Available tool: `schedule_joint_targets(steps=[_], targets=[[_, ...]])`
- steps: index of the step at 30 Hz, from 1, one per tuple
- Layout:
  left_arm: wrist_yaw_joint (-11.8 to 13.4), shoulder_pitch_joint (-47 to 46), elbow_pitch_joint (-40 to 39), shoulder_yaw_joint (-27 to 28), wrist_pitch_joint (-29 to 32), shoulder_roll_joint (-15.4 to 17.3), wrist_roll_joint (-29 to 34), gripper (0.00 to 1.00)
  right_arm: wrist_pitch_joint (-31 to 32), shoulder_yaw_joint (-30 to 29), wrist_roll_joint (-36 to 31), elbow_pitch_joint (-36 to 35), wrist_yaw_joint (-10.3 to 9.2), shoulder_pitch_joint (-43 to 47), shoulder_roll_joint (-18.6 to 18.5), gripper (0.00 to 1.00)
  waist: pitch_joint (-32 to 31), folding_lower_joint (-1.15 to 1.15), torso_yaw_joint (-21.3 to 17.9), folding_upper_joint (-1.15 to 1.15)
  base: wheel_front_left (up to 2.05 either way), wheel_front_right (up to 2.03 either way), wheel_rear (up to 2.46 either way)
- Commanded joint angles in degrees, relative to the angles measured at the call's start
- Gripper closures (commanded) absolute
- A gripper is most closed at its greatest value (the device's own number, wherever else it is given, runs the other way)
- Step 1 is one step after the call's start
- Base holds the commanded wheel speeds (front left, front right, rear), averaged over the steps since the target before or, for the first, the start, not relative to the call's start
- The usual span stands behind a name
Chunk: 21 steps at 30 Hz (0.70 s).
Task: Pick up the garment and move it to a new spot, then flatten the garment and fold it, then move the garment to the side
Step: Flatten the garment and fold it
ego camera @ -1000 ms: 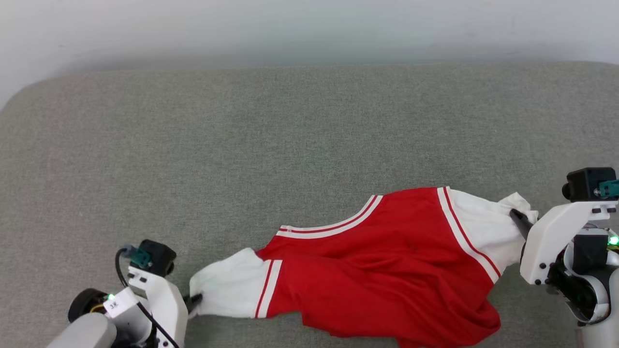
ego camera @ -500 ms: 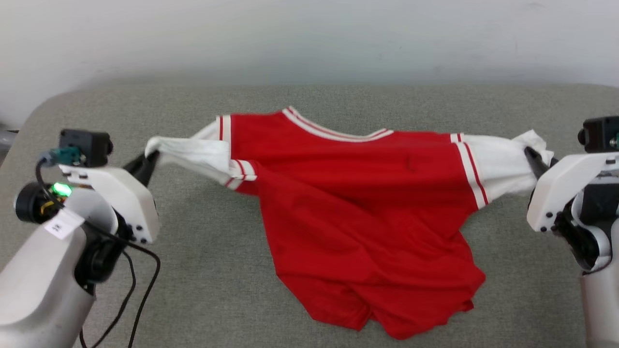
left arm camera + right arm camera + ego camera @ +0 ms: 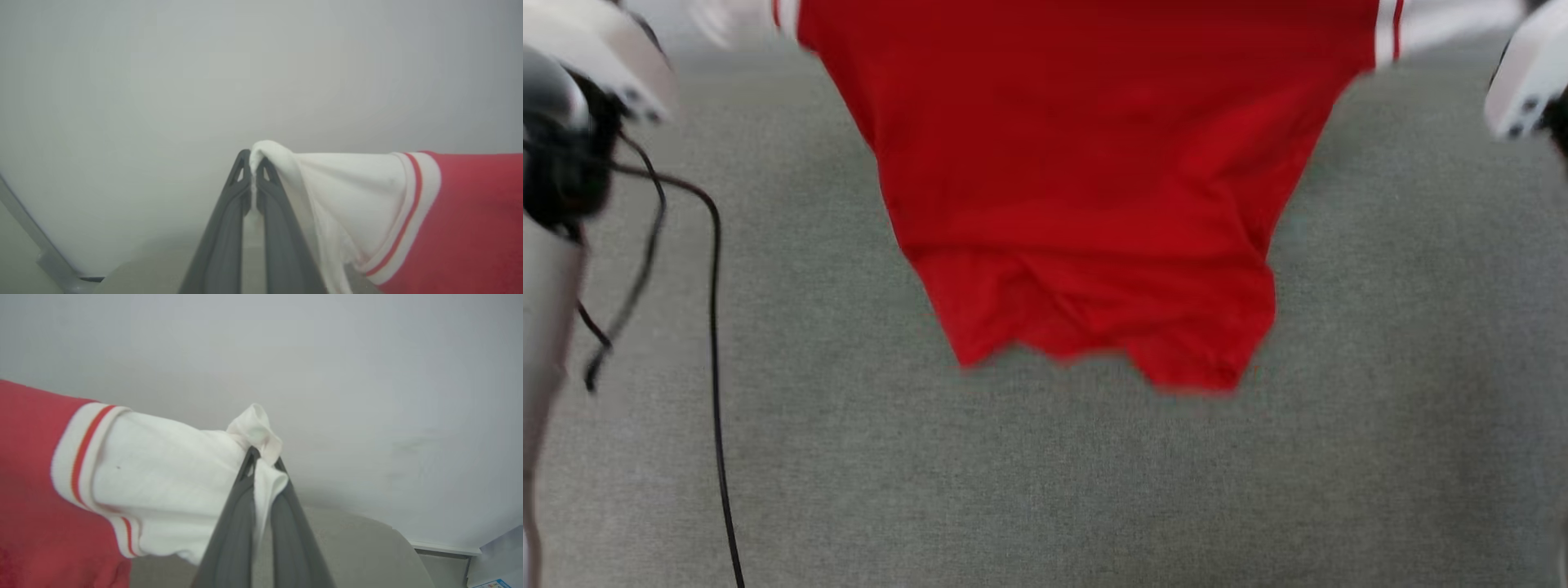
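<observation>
The garment, a bright red jersey with white sleeves, hangs spread in the air, its lower hem loose above the grey surface. In the left wrist view my left gripper is shut on the tip of one white sleeve. My right gripper is shut on the bunched end of the other white sleeve. The red body stretches away between them. In the head view the white housings of my left wrist and right wrist flank the jersey at the top corners. The head view is blurred.
A black cable dangles from my left arm down the left side. A pale wall stands behind the grey surface. The surface's rounded corner and a baseboard appear low in the right wrist view.
Both arms have risen and lifted the garment off the surface, so it now hangs taut between them. The head view has also shifted, which puts the grippers near its top corners.
</observation>
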Motion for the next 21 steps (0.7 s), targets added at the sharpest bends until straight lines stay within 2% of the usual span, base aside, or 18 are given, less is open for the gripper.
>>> schedule_joint_targets(steps=[1, 9, 15, 21], targets=[[-0.50, -4.26, 1.65, 0.73, -0.92, 0.61, 0.69, 1.00, -0.80, -0.26, -0.71, 0.88, -0.10, -4.37, -0.16, 1.00, 3.21, -0.01, -0.45, 0.00, 0.00, 0.00, 0.00], [-3.49, -20.07, 8.73, 1.18, -4.22, 1.81, 2.98, 1.00, -4.56, 0.48, -6.19, 5.94, -0.11, -22.28, 0.40, 1.00, 8.83, -0.01, -1.66, 0.00, 0.00, 0.00, 0.00], [-4.91, -28.50, 13.36, 0.98, -6.36, 2.22, 4.42, 1.00, -8.58, 0.95, -8.65, 11.12, -0.10, -32.21, 2.88, 1.00, 12.40, -0.01, -2.77, 0.00, 0.00, 0.00, 0.00], [-6.92, -31.60, 18.60, 0.42, -8.48, 0.60, 4.06, 1.00, -12.40, 1.58, -10.06, 17.88, -0.09, -37.40, 6.91, 1.00, 16.42, -0.01, -3.20, 0.00, 0.00, 0.00, 0.00]])
